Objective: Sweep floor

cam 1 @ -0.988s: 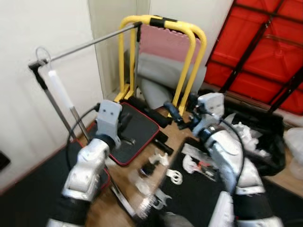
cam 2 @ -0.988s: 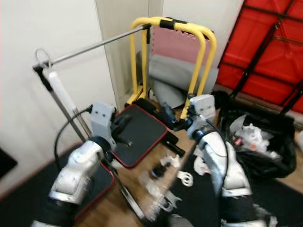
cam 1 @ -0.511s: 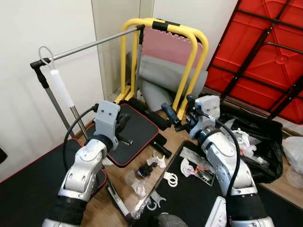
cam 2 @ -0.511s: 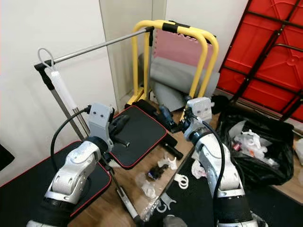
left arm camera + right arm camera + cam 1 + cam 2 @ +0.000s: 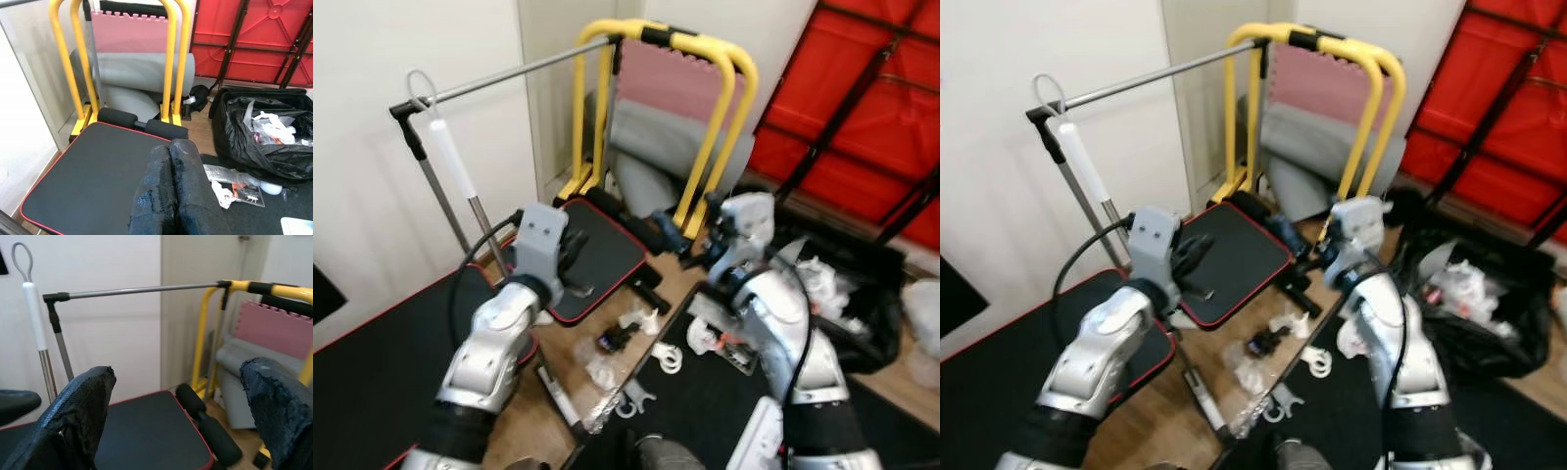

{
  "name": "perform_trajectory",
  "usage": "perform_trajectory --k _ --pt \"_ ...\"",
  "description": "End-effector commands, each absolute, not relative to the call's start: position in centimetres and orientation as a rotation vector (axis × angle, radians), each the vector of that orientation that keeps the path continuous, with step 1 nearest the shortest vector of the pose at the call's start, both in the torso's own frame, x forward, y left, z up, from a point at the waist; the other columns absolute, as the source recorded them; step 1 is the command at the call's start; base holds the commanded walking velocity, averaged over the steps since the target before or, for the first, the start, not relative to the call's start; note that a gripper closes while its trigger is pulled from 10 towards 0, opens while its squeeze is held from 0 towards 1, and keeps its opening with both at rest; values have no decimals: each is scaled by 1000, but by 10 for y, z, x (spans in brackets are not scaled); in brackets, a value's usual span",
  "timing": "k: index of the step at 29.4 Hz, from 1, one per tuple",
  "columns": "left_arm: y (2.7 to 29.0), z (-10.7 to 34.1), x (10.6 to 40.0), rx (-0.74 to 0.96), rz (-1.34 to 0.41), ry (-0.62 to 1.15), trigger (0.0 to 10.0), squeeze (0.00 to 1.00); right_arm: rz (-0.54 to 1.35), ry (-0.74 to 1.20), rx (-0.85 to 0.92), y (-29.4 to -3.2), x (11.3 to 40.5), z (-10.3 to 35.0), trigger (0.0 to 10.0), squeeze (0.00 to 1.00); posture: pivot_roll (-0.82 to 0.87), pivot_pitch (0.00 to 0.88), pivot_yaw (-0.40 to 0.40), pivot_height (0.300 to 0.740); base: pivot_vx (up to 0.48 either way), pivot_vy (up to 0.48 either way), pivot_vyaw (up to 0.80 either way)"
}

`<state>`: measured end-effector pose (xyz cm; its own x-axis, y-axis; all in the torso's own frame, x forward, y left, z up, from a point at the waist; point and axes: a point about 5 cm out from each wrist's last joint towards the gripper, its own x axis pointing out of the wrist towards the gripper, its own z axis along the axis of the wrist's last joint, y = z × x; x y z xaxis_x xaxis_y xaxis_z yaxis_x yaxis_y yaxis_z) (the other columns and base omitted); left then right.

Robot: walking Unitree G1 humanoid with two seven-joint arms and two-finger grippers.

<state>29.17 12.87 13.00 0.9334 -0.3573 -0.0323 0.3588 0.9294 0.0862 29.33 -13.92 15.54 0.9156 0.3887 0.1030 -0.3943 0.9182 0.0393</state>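
The sweeping looks barely begun, judging by how things lie. Scraps of clear plastic and white litter (image 5: 625, 345) sit scattered on the wooden floor (image 5: 524, 431) between the red-edged black bench pad (image 5: 597, 259) and the black floor mat (image 5: 705, 406), none of it gathered into a pile. The long-handled tool with the white grip and wire loop (image 5: 445, 157) leans by the white wall (image 5: 362, 196), its metal shaft running down past the left arm to the floor near the litter; I cannot tell whether anything holds it. The left gripper (image 5: 570, 257) hovers over the bench pad with its fingers (image 5: 171, 196) pressed together on nothing, as the left wrist view shows. The right gripper (image 5: 677, 238) is raised near the foot of the yellow frame (image 5: 724, 108), its fingers (image 5: 78, 411) spread wide and empty. An open black rubbish bag (image 5: 862, 294) with white waste inside stands on the robot's right. What seems left is nearly everything: taking the tool in hand, drawing the litter together, and clearing it.
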Motion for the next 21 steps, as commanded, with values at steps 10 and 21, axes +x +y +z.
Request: perform_trajectory --k 10,21 --pt "122 127 290 90 -406 30 10000 0 381 -81 60 -146 293 153 10000 0 -156 9 -110 740 -269 0 0" --pt "124 129 291 79 -395 14 10000 0 376 -68 45 -146 294 153 10000 0 -156 11 -113 740 -165 0 -509"
